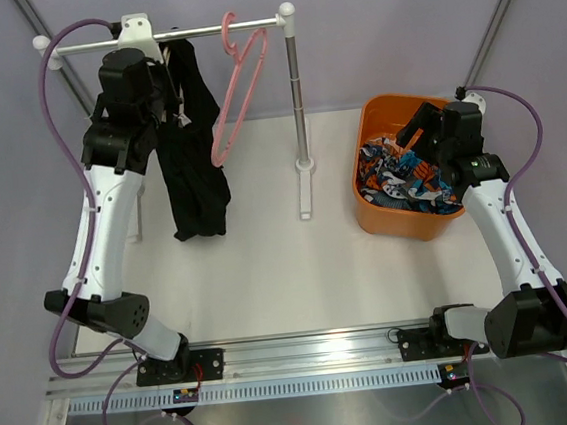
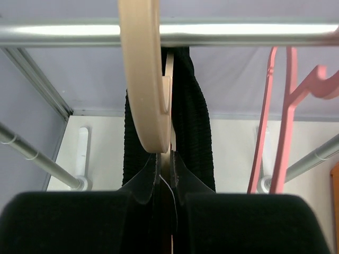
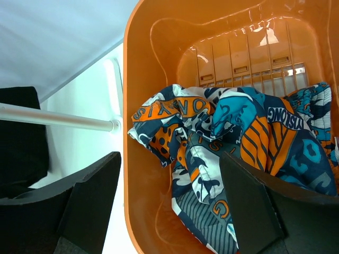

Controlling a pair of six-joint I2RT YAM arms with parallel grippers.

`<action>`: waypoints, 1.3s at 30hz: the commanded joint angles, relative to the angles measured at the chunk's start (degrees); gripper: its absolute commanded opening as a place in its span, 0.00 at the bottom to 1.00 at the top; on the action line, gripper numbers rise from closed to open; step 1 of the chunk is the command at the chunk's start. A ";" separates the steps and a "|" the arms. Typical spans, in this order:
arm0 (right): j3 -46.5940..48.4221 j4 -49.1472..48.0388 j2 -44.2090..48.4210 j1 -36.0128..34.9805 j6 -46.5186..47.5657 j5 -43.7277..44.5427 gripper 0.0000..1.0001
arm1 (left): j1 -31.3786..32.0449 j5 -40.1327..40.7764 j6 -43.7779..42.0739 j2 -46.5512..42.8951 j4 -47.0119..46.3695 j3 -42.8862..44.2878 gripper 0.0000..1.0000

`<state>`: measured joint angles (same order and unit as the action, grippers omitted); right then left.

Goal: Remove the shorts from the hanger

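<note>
left gripper [image 2: 165, 177] pinched tight on the beige hanger [image 2: 143, 95], black shorts [image 2: 193, 121] draped on it | right gripper [image 3: 169, 180] spread wide above patterned shorts [image 3: 238, 132] in the orange basket [image 3: 153, 53]

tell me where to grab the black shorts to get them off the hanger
Probably the loose lower end of the black shorts, approached from the near side. They hang folded over the beige hanger in a long drape, so that end is free cloth to pinch and pull down.
</note>
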<state>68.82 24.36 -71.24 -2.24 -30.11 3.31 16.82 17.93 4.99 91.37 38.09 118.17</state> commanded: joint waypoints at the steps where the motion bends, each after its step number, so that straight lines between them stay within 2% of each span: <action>1: 1.41 -0.37 1.19 -0.31 1.46 -1.55 0.83 | -0.30 -1.84 0.72 -4.62 -3.11 -0.92 0.00; 6: 1.76 0.69 1.81 -0.31 2.07 -2.43 0.83 | -0.30 -2.20 3.00 -6.47 2.07 -2.41 0.00; 12: 0.71 2.88 4.61 -0.31 3.04 -6.82 0.83 | 0.84 0.35 7.31 -17.97 0.94 -20.85 0.00; 17: 0.00 5.87 7.25 -2.68 4.62 -7.88 0.83 | 3.56 -2.47 10.82 -27.37 0.32 -35.95 0.00; 20: -0.53 7.36 9.27 -6.01 4.79 -7.01 0.83 | 10.15 1.92 12.49 -31.33 -0.03 -41.78 0.00; 25: -0.61 11.05 11.47 -13.39 5.15 -3.58 0.83 | 24.91 8.94 15.57 -34.59 1.81 -49.78 0.00; 28: -1.49 12.55 13.58 -17.88 4.80 -1.38 0.83 | 30.72 9.58 18.11 -36.35 3.65 -52.85 0.00; 31: -3.51 12.20 15.52 -21.48 3.48 -2.43 0.83 | 34.50 7.48 19.79 -38.10 1.66 -56.37 0.00; 33: -4.56 12.12 15.43 -24.11 2.43 -1.65 0.81 | 36.25 6.15 19.44 -38.11 -0.11 -57.00 0.00; 36: -3.87 12.02 11.85 -32.28 0.93 1.51 0.79 | 40.37 5.45 18.30 -35.92 -2.66 -54.90 0.00; 37: -3.34 12.29 10.70 -37.17 0.06 5.18 0.79 | 41.53 5.53 17.77 -35.04 -3.71 -54.11 0.00; 39: -1.33 12.81 6.93 -41.51 -0.56 8.36 0.79 | 44.07 6.41 16.54 -31.27 -3.55 -50.24 0.00</action>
<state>64.82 36.36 -59.79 -37.52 -28.58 5.06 57.54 23.27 22.31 56.93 42.50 62.04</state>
